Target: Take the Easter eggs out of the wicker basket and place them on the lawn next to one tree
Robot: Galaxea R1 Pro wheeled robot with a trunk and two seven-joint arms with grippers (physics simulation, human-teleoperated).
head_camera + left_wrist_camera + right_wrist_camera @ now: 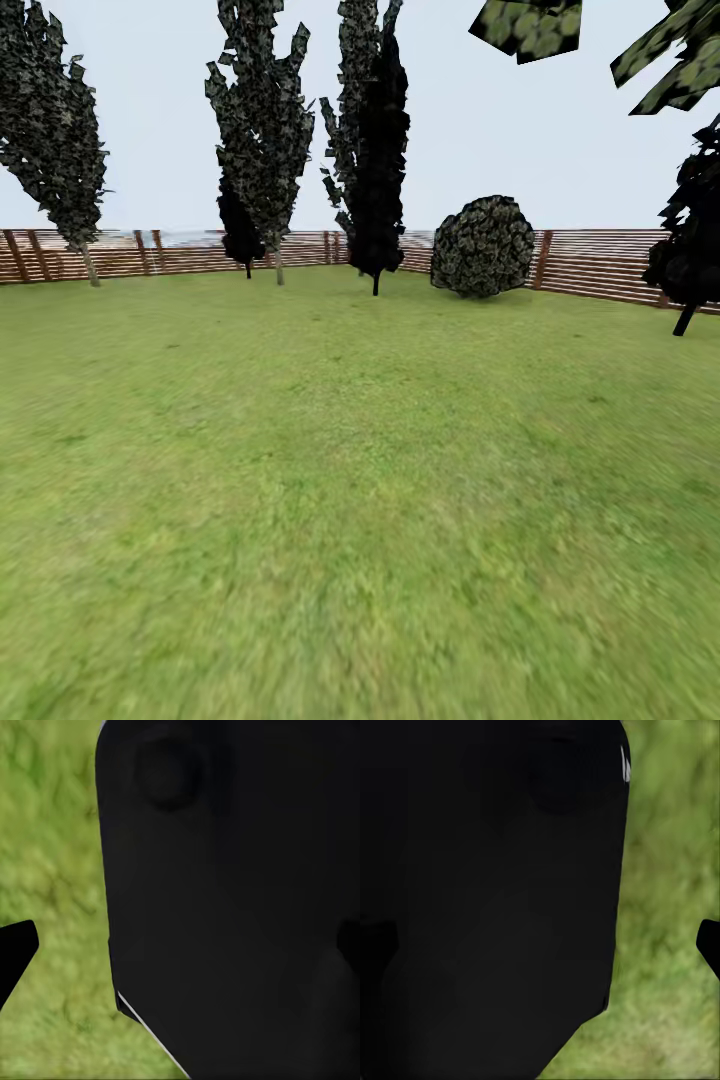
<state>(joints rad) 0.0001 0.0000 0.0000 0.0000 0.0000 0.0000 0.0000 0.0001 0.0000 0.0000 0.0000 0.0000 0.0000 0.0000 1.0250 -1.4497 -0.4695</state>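
Head view: open lawn (360, 480) bounded by a slatted fence (600, 262) and dark cypresses (375, 140); eggs and basket not in sight, whereabouts unknown; eggs likely light, smooth, best gripped across the middle; both grippers' state cannot be told.

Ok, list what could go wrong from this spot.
1. The head view has grass, fence and dark narrow trees; heading for those without the eggs probably means a wasted trip.
2. A dark body blocks much of each wrist view, so judging a grasp later could be hard.
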